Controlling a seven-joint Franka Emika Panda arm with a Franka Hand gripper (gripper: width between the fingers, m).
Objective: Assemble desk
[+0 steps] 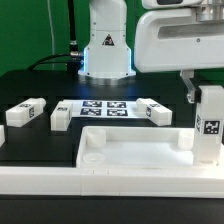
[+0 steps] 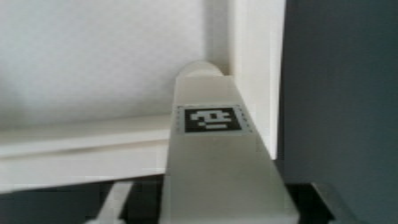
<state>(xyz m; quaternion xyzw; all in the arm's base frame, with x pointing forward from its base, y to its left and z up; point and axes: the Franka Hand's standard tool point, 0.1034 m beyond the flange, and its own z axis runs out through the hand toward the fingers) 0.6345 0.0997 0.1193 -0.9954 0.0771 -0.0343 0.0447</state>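
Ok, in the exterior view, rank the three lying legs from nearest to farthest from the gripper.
From the gripper holding the upright leg, exterior view's sides:
1. Right leg, right of the marker board.
2. Middle leg, left of that board.
3. Far-left leg, beyond it.

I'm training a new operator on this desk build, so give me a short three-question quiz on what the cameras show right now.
1. How many legs lie loose on the table beyond the tabletop?
2. True or false: the marker board lies inside the tabletop.
3. The upright leg in the gripper is: A) lying flat among the other legs; B) at the tabletop's corner on the exterior view's right; C) standing on the marker board.

Key: 1. Three. 2. False: the marker board lies on the table beyond the tabletop. 3. B.
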